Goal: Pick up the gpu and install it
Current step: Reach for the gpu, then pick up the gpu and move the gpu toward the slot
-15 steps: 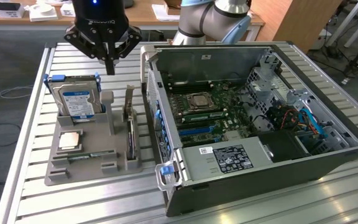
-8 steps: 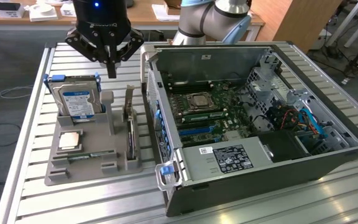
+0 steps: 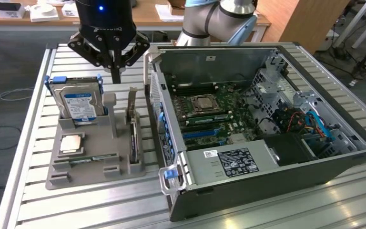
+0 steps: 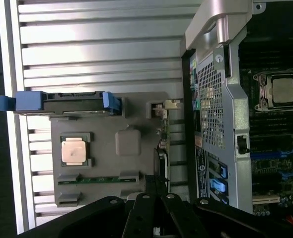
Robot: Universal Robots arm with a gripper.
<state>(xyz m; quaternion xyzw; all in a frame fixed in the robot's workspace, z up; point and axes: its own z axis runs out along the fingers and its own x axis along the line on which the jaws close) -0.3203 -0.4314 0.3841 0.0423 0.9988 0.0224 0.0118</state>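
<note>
The gpu [image 3: 134, 128] stands on its long edge in a slot along the grey holder tray [image 3: 87, 172], on the side nearest the open computer case [image 3: 259, 119]. In the wrist view the gpu [image 4: 164, 144] appears edge-on as a thin strip beside the tray [image 4: 107, 126]. My gripper [image 3: 116, 76] hangs high above the gpu's side of the tray, fingers shut and pointing down, holding nothing. In the wrist view the gripper [image 4: 156, 189] overlaps the lower end of the card.
A silver hard drive [image 3: 80, 102] with a blue label stands upright in the tray. A processor chip [image 3: 72, 143] and a narrow green RAM stick [image 3: 94, 158] lie in it too. The case's motherboard [image 3: 211, 112] is exposed. The metal table [image 3: 75, 210] has a slatted top.
</note>
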